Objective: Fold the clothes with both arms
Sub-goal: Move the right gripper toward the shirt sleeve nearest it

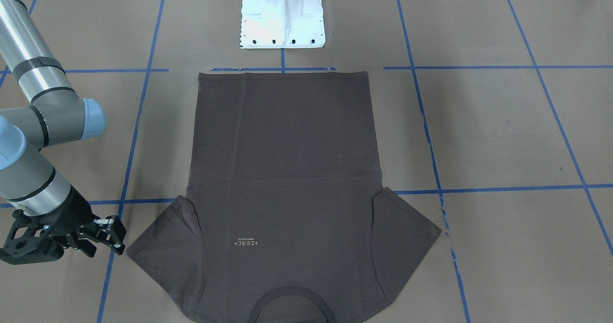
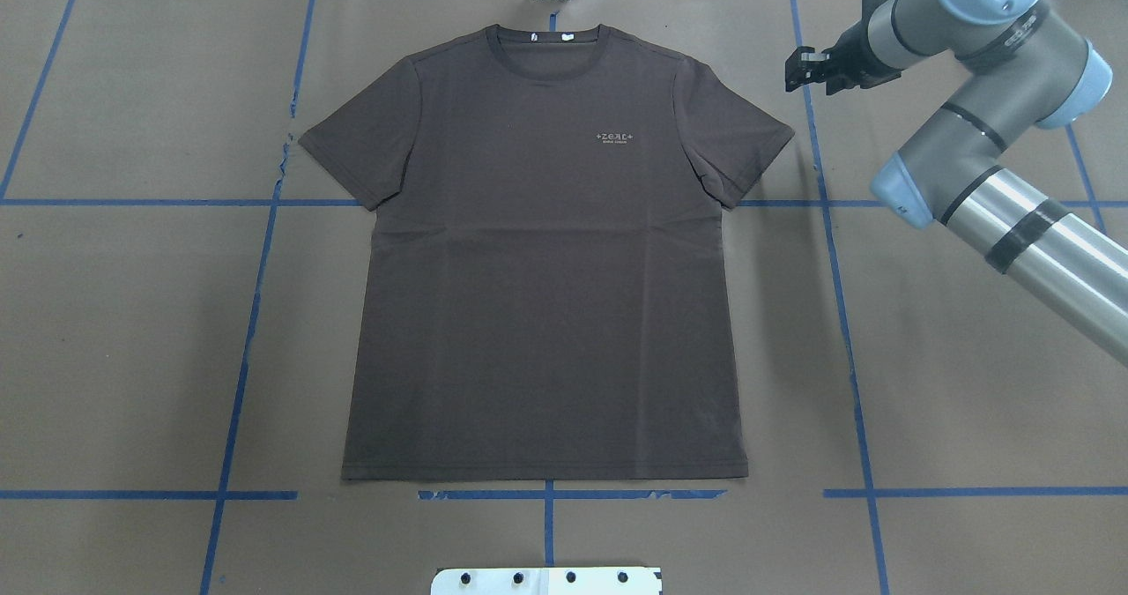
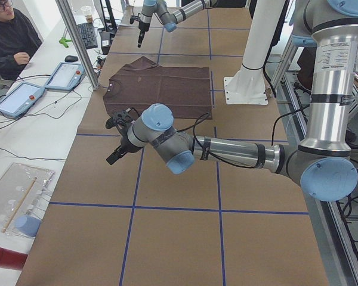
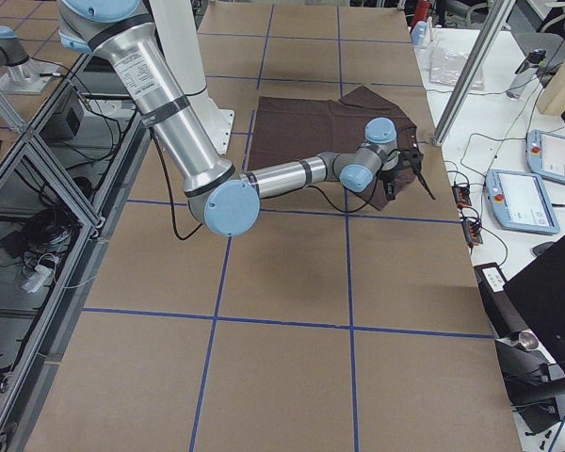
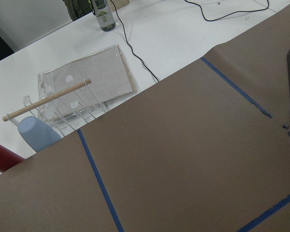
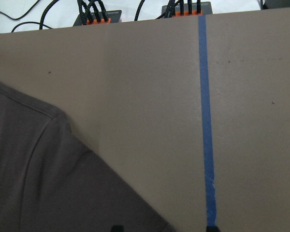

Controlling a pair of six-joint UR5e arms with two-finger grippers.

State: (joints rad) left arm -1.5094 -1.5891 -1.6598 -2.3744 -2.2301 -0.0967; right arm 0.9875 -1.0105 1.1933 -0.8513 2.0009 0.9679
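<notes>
- T-shirt (image 2: 546, 269): spread flat, front up, mid-table (image 2: 132, 313), collar (image 2: 546, 73) toward the operators' edge.
- Right gripper (image 2: 800, 70): fingers apart, empty, just beside a sleeve (image 2: 749, 145).
- Left gripper (image 3: 116, 140): clear of the shirt; we cannot tell its opening.
- We judge folding not yet begun; next, both grippers must pinch the cloth's edges.

I see a dark grey-brown T-shirt (image 2: 538, 295) with a small pale chest logo (image 2: 615, 138), on a brown table (image 2: 132, 357) gridded with blue tape lines (image 2: 251, 330). Beside the T-shirt, the right arm (image 2: 1049, 251) is silver-grey with light blue caps and its right tool (image 2: 796, 71) is black. The pedestal (image 1: 282, 21) is white.
</notes>
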